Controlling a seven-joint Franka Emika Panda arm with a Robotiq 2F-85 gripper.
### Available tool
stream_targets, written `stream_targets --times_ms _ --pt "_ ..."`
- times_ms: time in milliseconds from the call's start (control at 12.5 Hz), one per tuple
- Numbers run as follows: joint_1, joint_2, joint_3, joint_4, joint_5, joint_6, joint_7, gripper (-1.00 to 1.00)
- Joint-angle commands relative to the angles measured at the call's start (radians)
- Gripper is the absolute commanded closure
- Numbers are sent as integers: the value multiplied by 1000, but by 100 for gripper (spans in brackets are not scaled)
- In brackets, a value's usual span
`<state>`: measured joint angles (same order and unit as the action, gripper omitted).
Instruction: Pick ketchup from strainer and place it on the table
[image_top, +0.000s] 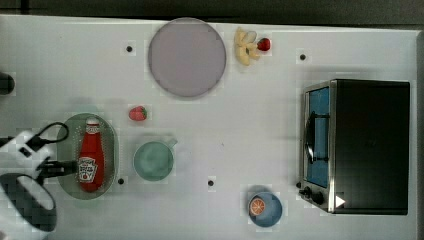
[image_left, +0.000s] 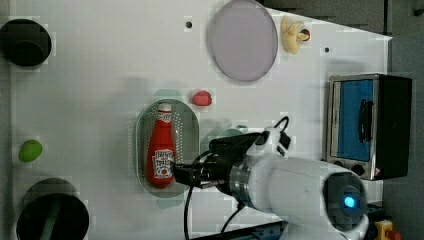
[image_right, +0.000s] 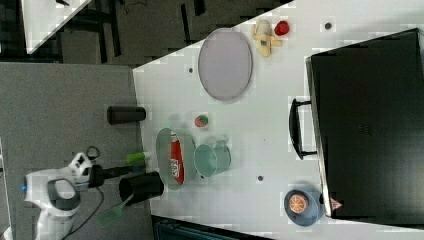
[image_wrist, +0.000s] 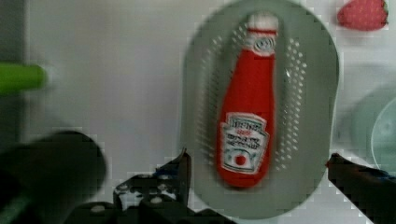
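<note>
So we've got the ketchup (image_top: 91, 159) lying flat in the strainer (image_top: 111, 137), cap pointing at the strawberry (image_top: 138, 113) end, label facing up. The strainer sits on the white worktop (image_top: 240, 130) near the top view's left edge, with the green cup (image_top: 154, 160) just beside it on the top view's right. Our gripper (image_wrist: 257, 175) hangs over the bottle's fat end, fingers (image_wrist: 182, 170) spread wide, one on each side of the strainer in the wrist view, and they aren't pinching anything. Further off on the worktop we can see the grey-lilac plate (image_top: 186, 56), the toaster oven (image_top: 367, 145) and a blue bowl (image_top: 272, 212) with an orange slice in it.
</note>
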<state>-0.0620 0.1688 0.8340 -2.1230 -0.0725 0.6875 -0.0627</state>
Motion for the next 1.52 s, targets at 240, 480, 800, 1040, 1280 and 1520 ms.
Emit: stream_targets --times_ms 240,480,800,1040,1280,1520 --pt "-18 144 -18 -68 -109 166 157 -100" --pt "-14 260 -21 -71 -193 231 226 -100" --pt "-8 394 -37 -64 -327 292 353 -100" --pt "6 457 -67 -52 -412 316 390 -91" --pt "10 472 -71 -48 -425 329 390 -20" --pt "2 433 -48 -46 -421 309 390 -18"
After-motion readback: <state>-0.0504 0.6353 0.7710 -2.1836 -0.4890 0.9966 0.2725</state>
